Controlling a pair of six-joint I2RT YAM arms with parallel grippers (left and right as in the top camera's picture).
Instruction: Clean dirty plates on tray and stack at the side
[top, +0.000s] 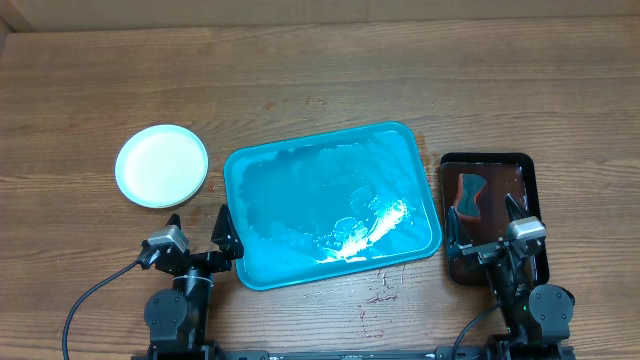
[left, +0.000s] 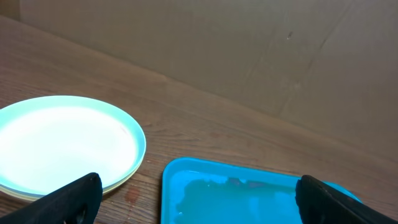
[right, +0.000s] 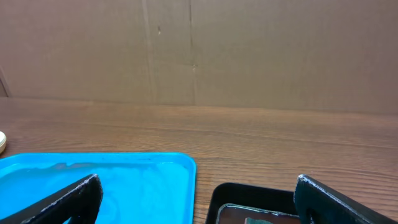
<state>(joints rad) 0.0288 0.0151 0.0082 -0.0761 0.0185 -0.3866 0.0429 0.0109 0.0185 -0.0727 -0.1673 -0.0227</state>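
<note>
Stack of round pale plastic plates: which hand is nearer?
Left. The left hand sits close to the stack of round pale plastic plates, on the robot's side. The right hand is beyond the turquoise rectangular plastic tray, above the small dark tray.

Wooden table (top: 320, 80) bears stacked plates (top: 161, 165); turquoise tray (top: 280, 205); dark tray (top: 487, 158).

Overhead looks down; 2 low wrist views share the tray (top: 270, 190).
</note>
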